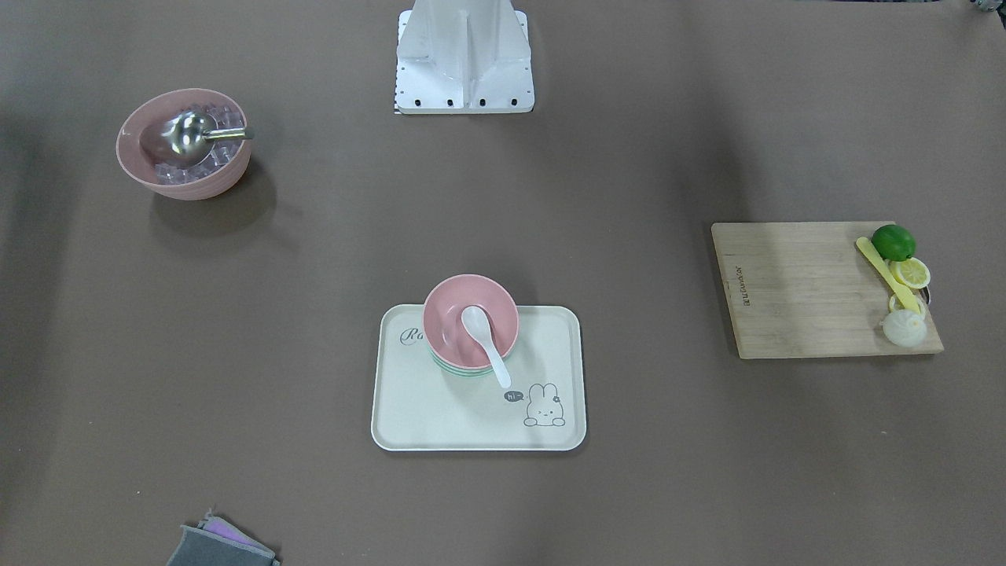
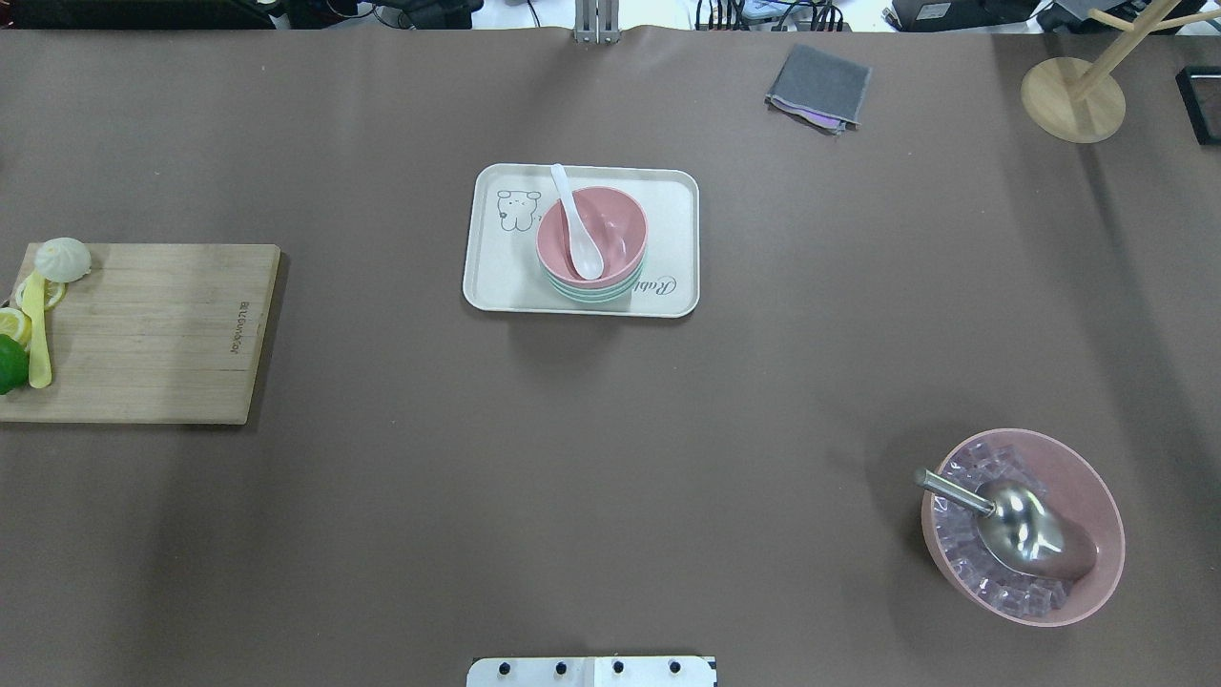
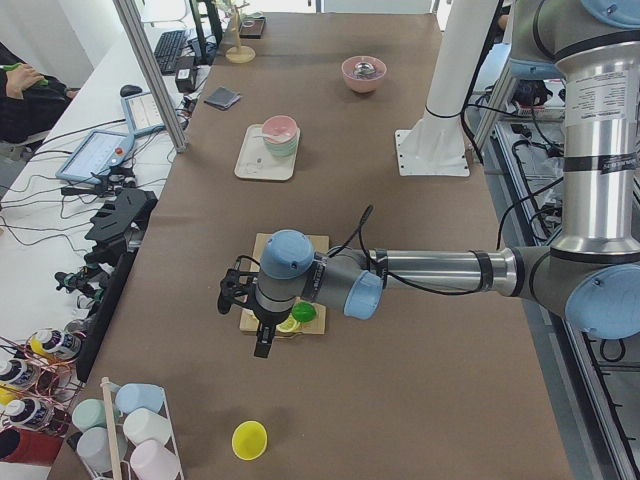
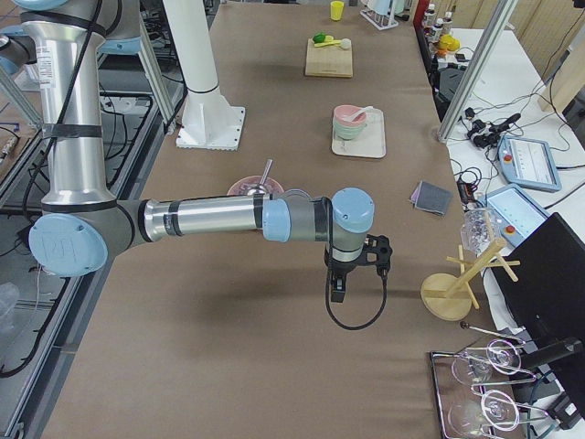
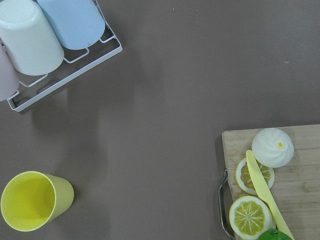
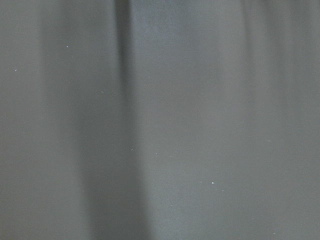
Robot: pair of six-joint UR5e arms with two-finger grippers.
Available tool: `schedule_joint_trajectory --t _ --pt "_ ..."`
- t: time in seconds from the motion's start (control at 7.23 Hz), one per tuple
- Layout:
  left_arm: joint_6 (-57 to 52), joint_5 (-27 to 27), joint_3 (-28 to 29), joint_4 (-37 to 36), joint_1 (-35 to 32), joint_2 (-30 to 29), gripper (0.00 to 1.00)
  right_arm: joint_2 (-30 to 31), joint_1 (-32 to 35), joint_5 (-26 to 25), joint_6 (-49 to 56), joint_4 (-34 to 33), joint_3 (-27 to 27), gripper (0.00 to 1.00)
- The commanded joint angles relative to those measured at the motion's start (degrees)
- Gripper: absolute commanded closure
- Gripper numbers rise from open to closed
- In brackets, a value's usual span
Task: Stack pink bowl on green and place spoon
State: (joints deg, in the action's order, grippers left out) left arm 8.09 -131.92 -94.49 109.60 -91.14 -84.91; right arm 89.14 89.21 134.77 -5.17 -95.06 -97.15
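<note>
From my desk the job looks done: the pink bowl (image 1: 449,314) sits nested in the green bowl (image 1: 462,373), of which only a thin rim shows beneath it, and the pair stands on the cream tray (image 1: 416,420) near the middle of the table (image 1: 629,487). The white spoon (image 1: 487,344) lies with its scoop in the pink bowl and its handle leaning over the rim toward the rabbit print. Both arms are drawn well away from the tray. The left pincer (image 3: 260,340) hangs just beyond the cutting board (image 2: 153,334) at my left end, and the right pincer (image 4: 338,291) hovers above bare table past the ice bowl (image 2: 1025,530). I see each only from the side cameras, so I cannot tell whether either is spread or closed, and neither wrist view shows any fingers. If I had to touch the stack again, I would judge the bowls light, stiff and smooth-walled, best pinched across the rim on the side away from the spoon. The spoon looks glossy and slippery and may chip if dropped. I would take it across the handle where it overhangs the rim, not by the scoop. A nudge there could tip it out or shift the top bowl.
</note>
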Motion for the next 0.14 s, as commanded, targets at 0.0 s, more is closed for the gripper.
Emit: schedule_joint_trajectory --t 0.0 --pt "-0.18 0.00 0.09 0.09 0.00 0.09 0.02 -0.28 0.00 0.06 -0.01 0.05 -0.23 0.00"
